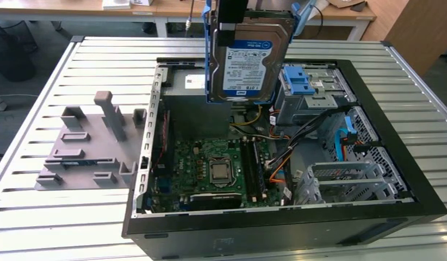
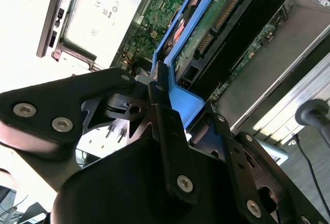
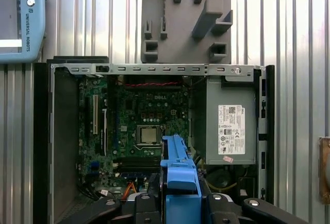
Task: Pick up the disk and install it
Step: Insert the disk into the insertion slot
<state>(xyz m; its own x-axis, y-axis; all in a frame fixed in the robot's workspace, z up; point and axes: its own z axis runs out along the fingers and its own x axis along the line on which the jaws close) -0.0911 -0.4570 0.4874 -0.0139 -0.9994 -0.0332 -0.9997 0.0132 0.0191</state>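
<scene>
Overhead, I saw the hand (image 2: pixel 161 82) clamped on the top end of the disk (image 1: pixel 249 60), which hung upright just below it, label facing out, above the open computer case (image 1: pixel 281 228) on the counter (image 1: pixel 64 228).

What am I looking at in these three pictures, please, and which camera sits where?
This is one robot arm working over an open computer case lying on a slatted metal table. The exterior view comes from a camera off the arm and shows the whole scene. Both wrist views come from cameras riding on the arm, looking past its gripper into the case. The gripper is shut on the disk, a hard drive in a blue carrier frame, held upright above the case. Inside the case are a motherboard and a grey power-supply box. A grey fixture lies on the table beside the case, on the exterior view's left.
</scene>
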